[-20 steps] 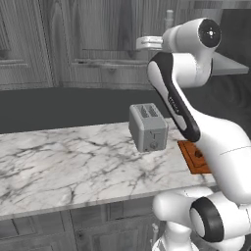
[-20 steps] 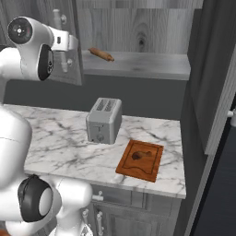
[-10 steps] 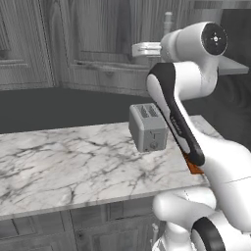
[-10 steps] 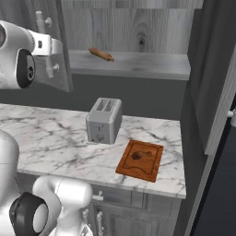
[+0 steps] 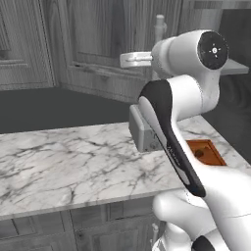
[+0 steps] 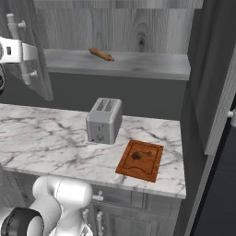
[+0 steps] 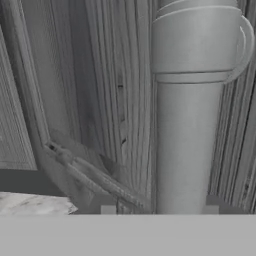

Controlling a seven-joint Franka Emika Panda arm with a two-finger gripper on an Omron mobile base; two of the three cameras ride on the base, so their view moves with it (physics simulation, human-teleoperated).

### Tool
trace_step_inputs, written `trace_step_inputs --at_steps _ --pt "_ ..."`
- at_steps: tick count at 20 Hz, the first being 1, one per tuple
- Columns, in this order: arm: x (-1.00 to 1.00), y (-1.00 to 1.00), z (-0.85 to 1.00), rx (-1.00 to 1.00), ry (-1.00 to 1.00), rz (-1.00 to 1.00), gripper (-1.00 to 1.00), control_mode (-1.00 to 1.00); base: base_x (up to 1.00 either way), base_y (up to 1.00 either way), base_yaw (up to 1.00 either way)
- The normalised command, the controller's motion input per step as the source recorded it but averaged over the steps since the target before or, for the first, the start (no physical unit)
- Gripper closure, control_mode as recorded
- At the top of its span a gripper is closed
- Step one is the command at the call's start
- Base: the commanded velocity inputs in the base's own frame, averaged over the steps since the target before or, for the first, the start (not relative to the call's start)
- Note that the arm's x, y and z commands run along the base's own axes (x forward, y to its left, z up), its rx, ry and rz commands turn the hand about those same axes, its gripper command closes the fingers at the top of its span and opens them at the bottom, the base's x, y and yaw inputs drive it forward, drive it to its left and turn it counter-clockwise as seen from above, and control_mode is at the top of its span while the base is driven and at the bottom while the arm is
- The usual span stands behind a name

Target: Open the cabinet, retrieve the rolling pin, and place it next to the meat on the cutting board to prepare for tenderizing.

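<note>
The cabinet's left door (image 6: 40,69) stands swung wide open, and its grey shelf (image 6: 147,64) is bared. On that shelf lies the rolling pin (image 6: 101,54), slim and light brown. My gripper (image 6: 25,53) is at the door's pale bar handle (image 6: 18,37), far left of the pin. In the hand view the handle (image 7: 187,125) stands between my fingertips (image 7: 103,205), with a gap on the left side, so the gripper (image 7: 157,205) is open around it. Below, the cutting board (image 6: 140,161) carries the meat (image 6: 140,155).
A grey two-slot toaster (image 6: 105,120) stands on the marble counter (image 6: 46,133) just left of the board. The cabinet's right door (image 6: 216,92) hangs open over the counter's right end. My arm (image 5: 171,132) hides most of the toaster in the left base view.
The left door has swung further open, with my hand travelling left along with its handle. The fingers have parted from the bar.
</note>
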Motion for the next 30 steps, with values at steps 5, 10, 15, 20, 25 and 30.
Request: trace_step_inputs --at_steps 5,10,15,20,25,30 --pt "-0.46 0.1 -0.04 0.07 0.0 0.07 -1.0 -1.0 0.0 0.0 0.0" --pt "-0.5 -0.34 0.04 0.13 0.0 0.06 -1.0 -1.0 0.0 0.0 0.0" --pt "-0.56 -0.65 0.14 0.18 0.0 0.04 -1.0 -1.0 0.0 0.0 0.0" --pt "-0.4 -0.78 0.08 0.17 0.01 0.04 -1.0 -1.0 0.0 0.0 0.0" --pt "-0.09 -0.6 -0.01 0.14 0.06 0.06 -1.0 -1.0 0.0 0.0 0.0" --pt "0.27 -0.39 -0.11 0.08 0.01 0.1 -1.0 -1.0 0.0 0.0 0.0"
